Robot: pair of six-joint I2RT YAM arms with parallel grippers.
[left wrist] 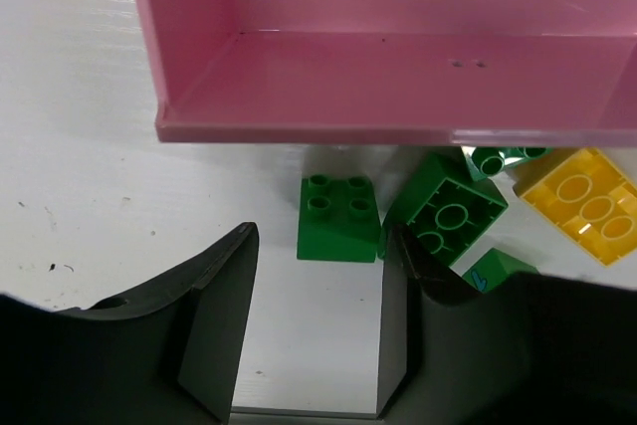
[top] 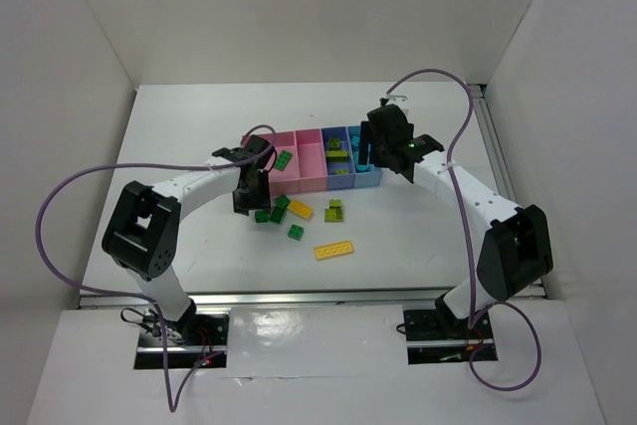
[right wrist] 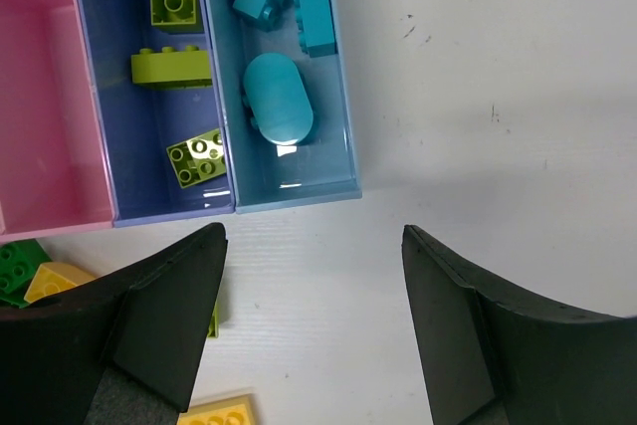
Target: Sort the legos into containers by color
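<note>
Tabletop holds what?
— The containers; cyan legos lie in the light blue compartment. My left end effector stands open, empty, a dark green lego just ahead of it. My right end effector: open, empty.

Probably a robotics lab booth: plain white walls, white table, two cabled arms.

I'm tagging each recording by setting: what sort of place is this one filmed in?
Probably a lab robot cell: plain white panel walls enclose a white tabletop, two white-and-black robot arms sit at its near edge, reaching a pink-and-blue plastic tray and small studded plastic bricks.
</note>
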